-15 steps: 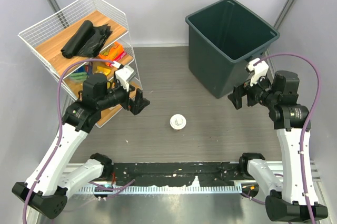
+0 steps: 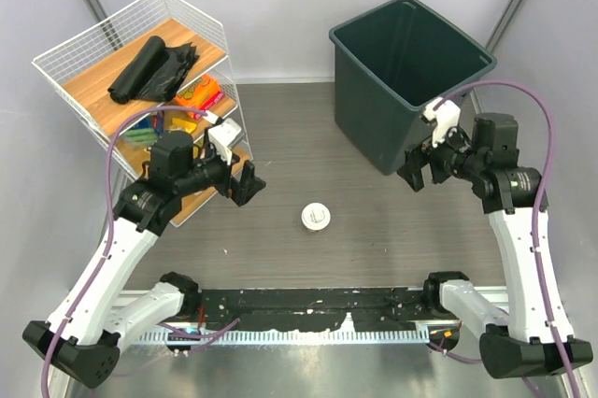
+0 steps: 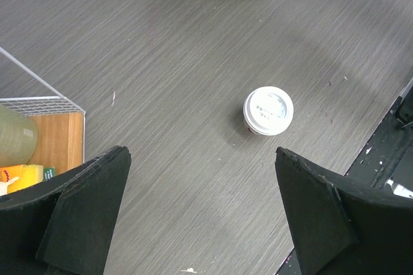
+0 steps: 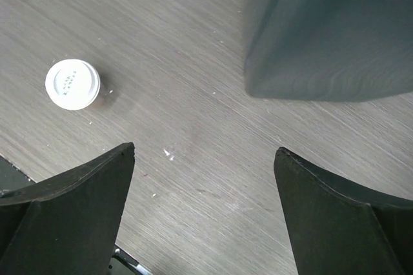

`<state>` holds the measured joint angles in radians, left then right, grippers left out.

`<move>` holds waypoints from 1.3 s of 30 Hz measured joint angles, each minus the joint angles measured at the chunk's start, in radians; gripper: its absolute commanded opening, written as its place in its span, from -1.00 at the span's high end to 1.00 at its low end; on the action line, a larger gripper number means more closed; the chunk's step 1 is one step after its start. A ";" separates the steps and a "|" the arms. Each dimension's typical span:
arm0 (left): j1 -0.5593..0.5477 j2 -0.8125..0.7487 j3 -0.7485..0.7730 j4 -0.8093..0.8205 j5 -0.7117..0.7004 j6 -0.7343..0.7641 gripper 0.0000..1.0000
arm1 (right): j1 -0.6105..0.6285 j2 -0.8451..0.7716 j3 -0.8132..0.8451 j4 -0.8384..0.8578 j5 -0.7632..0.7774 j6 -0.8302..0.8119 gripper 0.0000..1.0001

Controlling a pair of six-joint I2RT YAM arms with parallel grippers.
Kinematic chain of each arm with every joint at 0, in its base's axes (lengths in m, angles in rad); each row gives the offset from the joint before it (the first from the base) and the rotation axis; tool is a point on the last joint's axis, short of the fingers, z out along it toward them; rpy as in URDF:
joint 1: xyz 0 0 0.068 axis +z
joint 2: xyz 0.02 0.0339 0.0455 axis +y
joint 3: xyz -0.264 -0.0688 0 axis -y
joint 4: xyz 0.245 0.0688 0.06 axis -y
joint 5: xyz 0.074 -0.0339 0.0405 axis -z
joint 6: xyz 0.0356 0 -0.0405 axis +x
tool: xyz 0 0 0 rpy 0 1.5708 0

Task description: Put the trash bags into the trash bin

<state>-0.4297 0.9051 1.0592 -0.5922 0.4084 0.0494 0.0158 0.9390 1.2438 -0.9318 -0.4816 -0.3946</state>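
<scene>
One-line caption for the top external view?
Left hand and right hand open, holding nothing; trash bags on the wire rack; trash bin empty.

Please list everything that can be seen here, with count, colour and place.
thin glossy plastic trash bags: one heap, black, top shelf of rack
large square plastic trash bin: one, dark grey-green, far right of table
wire shelf rack with wooden shelves: one, white, far left
colourful snack packets: several, orange and yellow, lower shelves
small round lidded cup: one, white, table centre
wood-grain table: one, grey, underneath everything
left gripper: one, black, open, beside rack
right gripper: one, black, open, beside bin
</scene>
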 measured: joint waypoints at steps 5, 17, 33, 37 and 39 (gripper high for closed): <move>0.000 0.014 0.000 0.000 -0.010 0.012 -0.99 | 0.165 0.077 0.004 0.038 0.066 0.011 -0.74; 0.000 0.023 -0.001 0.001 -0.047 0.036 -0.99 | 0.474 0.408 0.011 0.224 0.332 0.054 -0.71; -0.046 0.118 -0.040 -0.004 -0.041 0.154 -0.99 | 0.467 0.502 0.024 0.369 0.681 -0.029 -0.71; -0.099 0.143 -0.041 0.004 -0.043 0.191 -0.99 | 0.416 0.531 0.024 0.386 0.697 -0.058 -0.71; -0.128 0.165 -0.042 0.009 -0.047 0.206 -0.99 | 0.375 0.548 0.026 0.388 0.701 -0.073 -0.71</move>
<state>-0.5579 1.0698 1.0176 -0.5835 0.3614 0.2554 0.3908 1.4868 1.2701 -0.5434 0.2195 -0.4675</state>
